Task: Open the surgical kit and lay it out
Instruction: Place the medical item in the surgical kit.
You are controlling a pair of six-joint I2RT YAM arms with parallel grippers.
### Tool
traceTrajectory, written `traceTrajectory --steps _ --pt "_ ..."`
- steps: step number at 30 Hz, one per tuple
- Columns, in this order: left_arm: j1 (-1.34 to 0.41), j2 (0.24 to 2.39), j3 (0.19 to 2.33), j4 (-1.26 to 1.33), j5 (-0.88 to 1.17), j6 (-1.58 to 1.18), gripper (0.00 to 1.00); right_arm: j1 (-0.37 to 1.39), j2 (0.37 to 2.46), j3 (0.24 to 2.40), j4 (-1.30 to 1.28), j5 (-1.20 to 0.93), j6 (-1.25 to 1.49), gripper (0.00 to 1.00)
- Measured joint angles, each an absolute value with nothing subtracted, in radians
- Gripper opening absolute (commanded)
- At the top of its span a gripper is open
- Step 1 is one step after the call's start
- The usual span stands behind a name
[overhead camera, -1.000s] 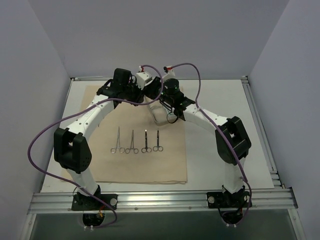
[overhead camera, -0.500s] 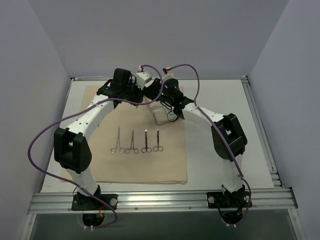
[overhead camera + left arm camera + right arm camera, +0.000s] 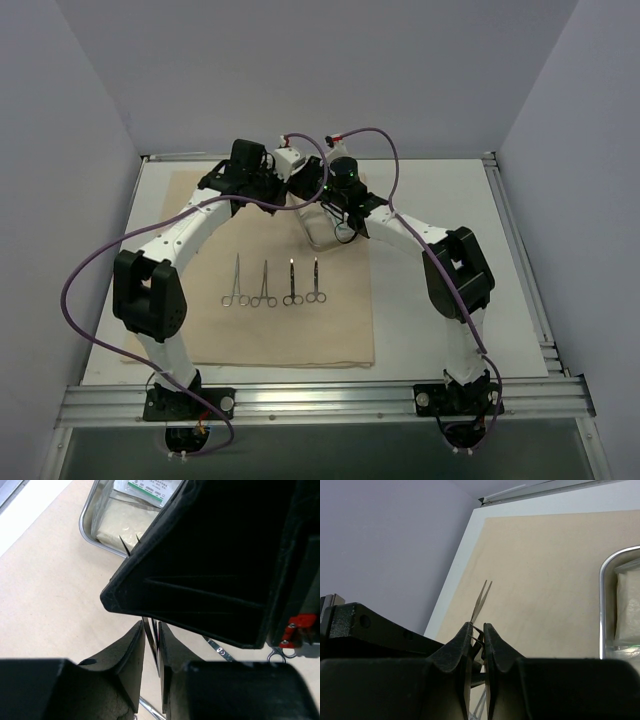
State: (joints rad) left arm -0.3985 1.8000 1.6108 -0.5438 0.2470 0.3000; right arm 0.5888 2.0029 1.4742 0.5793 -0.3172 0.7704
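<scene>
Tweezers (image 3: 481, 597) held above the far part of the beige cloth (image 3: 300, 335), tips free; right gripper (image 3: 476, 629) clamped tight on their shanks; left gripper (image 3: 151, 626) facing it, fingers a narrow slit apart with the same tweezers between them; whether those fingers press the metal cannot be told. Close by the two grippers the steel tray (image 3: 86, 530) lies on the cloth, holding a gauze pad (image 3: 122, 522) and a clear packet (image 3: 145, 487); nearer the bases, four ring-handled instruments (image 3: 264, 283) lie in a row on the cloth, apart, tips pointing away; cloth spread flat on the white table (image 3: 440, 200).
</scene>
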Motion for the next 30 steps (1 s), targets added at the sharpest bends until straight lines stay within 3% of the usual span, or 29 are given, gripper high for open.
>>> traceTrajectory --steps 5,8,9,12,18,30 --pt "-0.397 1.802 1.611 -0.545 0.247 0.296 0.03 0.589 2.003 1.474 0.581 -0.325 0.781 0.00" --pt "-0.396 1.802 1.612 -0.546 0.246 0.293 0.02 0.589 2.003 1.474 0.581 -0.328 0.784 0.03" --pt "-0.396 1.802 1.612 -0.546 0.246 0.290 0.02 0.589 2.003 1.474 0.581 -0.330 0.785 0.19" --pt "-0.396 1.802 1.612 -0.547 0.234 0.276 0.02 0.589 2.006 1.481 0.577 -0.331 0.785 0.40" --pt "-0.366 1.802 1.602 -0.550 0.187 0.228 0.02 0.584 2.011 1.508 0.528 -0.321 0.762 0.56" --pt "-0.119 1.900 1.498 -0.625 0.118 0.159 0.03 0.568 2.011 1.508 0.464 -0.277 0.730 0.57"
